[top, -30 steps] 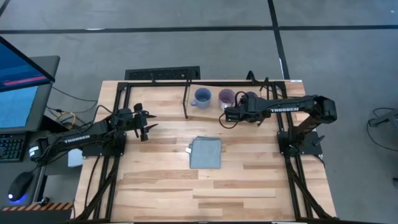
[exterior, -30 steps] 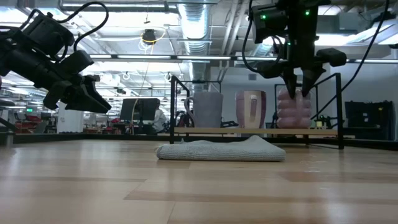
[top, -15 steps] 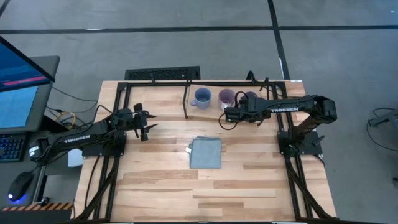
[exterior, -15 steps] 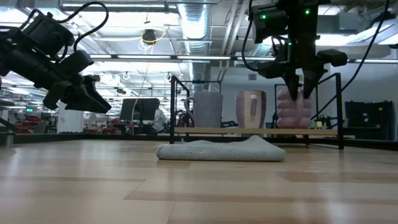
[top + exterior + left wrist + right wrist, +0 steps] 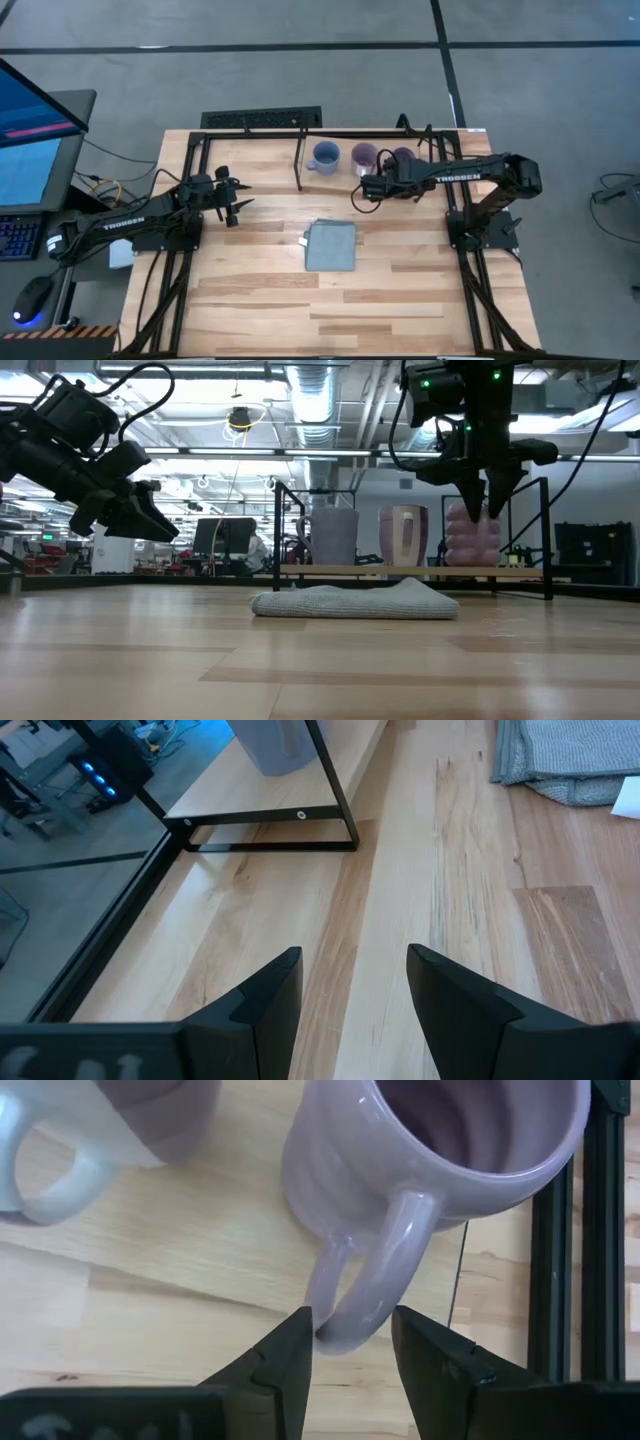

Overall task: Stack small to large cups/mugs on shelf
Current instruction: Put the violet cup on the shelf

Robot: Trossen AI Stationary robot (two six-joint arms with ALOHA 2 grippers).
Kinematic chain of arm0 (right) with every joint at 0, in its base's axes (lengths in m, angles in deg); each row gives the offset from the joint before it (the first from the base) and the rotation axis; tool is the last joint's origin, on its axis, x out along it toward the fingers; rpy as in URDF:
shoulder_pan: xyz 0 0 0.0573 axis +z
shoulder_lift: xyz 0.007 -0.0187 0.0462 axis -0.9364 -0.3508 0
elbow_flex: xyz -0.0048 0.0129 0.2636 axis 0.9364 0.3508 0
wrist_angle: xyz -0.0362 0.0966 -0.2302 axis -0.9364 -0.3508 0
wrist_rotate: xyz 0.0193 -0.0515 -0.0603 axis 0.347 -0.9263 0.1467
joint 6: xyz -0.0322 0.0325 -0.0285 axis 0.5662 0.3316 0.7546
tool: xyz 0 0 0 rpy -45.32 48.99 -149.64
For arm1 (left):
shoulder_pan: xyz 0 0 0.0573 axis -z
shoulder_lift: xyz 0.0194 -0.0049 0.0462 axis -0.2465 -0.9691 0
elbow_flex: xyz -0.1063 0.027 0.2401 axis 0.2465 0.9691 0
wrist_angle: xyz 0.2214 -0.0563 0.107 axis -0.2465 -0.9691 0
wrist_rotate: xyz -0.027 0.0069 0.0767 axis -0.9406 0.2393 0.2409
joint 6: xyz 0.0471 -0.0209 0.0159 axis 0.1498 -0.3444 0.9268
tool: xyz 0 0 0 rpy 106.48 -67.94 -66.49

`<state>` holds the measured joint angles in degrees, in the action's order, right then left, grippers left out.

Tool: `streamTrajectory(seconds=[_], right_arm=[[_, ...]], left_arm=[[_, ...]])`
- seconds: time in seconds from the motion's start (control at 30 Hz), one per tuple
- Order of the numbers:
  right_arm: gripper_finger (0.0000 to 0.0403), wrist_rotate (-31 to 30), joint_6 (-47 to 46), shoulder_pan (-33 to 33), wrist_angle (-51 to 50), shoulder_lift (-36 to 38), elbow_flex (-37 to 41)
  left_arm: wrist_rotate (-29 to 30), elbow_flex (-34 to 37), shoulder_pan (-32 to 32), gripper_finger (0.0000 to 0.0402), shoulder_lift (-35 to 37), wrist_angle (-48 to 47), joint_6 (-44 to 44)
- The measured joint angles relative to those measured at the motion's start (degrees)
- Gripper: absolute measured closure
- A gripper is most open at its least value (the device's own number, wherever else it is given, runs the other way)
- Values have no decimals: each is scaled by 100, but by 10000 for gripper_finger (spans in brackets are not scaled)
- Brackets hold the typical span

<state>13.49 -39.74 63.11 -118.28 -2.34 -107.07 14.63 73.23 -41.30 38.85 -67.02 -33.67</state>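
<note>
Currently on the shelf [image 5: 340, 172] at the surface's [image 5: 260, 300] far edge: blue mug [image 5: 324, 156] leftmost, purple mug [image 5: 363, 156] middle, second purple mug [image 5: 420, 1170] right, its handle [image 5: 375, 1280] between the right claw's [image 5: 352, 1342] parted fingers, not gripped. Left claw [image 5: 350, 990] part open, empty, waiting far left. Grey cloth [image 5: 330, 245] centre.

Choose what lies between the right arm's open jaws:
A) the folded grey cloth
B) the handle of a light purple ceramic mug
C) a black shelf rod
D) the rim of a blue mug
B: the right wrist view shows the light purple ceramic mug with its looped handle between the right gripper jaws.
</note>
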Motion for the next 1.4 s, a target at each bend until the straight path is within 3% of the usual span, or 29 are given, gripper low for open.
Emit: streamTrajectory(seconds=[1.4], right_arm=[[241, 428, 444, 0, -166, 0, -2]], left_arm=[[-1, 0, 0, 228, 0, 0, 0]])
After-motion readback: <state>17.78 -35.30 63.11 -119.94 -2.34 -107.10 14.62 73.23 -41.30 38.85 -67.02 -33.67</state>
